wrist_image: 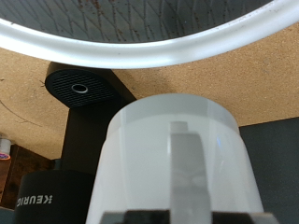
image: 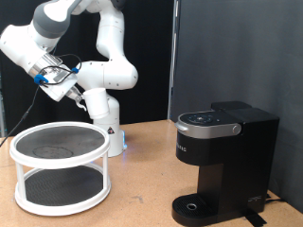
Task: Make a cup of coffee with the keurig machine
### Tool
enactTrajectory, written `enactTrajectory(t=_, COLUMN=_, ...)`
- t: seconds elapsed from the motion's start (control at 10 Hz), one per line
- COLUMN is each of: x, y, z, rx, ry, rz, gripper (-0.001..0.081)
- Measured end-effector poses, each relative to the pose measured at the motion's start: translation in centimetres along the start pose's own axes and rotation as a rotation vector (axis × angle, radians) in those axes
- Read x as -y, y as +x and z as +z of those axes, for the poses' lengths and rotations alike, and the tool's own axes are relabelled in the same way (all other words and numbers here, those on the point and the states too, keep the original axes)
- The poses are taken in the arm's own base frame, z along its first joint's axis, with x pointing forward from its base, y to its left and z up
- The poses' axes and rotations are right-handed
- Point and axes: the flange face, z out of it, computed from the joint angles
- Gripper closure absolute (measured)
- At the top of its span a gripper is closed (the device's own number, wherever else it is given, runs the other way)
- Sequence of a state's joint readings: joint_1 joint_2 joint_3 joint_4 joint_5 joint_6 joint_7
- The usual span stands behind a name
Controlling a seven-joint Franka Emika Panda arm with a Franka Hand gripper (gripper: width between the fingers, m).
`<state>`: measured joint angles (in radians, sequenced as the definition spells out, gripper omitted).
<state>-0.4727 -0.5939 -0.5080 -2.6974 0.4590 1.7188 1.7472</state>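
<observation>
My gripper (image: 72,93) hangs high at the exterior view's upper left, above the white stand. In the wrist view it is shut on the cup (wrist_image: 149,159), a plain white mug that fills the lower frame, with its handle running down its wall into the fingers. I can make out the cup in the exterior view. The keurig machine (image: 225,156) stands at the exterior view's right with its lid down and nothing on its round drip base (image: 196,206). The machine also shows in the wrist view (wrist_image: 79,140), beyond the cup.
A white two-tier round mesh stand (image: 61,165) sits at the exterior view's left, under the gripper; its rim (wrist_image: 140,51) crosses the wrist view. A small white and red item (wrist_image: 5,149) lies at the wrist view's edge. The table is brown wood (image: 142,189).
</observation>
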Motion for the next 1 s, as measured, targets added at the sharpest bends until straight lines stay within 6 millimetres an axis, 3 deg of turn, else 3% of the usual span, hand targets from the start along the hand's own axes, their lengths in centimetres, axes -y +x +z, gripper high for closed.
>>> enactTrajectory(t=0.2, x=0.2, y=-1.0, z=1.5, rx=0.021, ry=0.045, rz=0.086, gripper=0.0804)
enactTrajectory(t=0.7, x=-0.8, y=-8.0, z=6.3, rx=0.186, ry=0.184, rz=0.268, gripper=0.0804)
enactTrajectory(t=1.0, x=-2.2, y=-10.8, z=9.4, rx=0.140, ry=0.208, rz=0.259, gripper=0.0804)
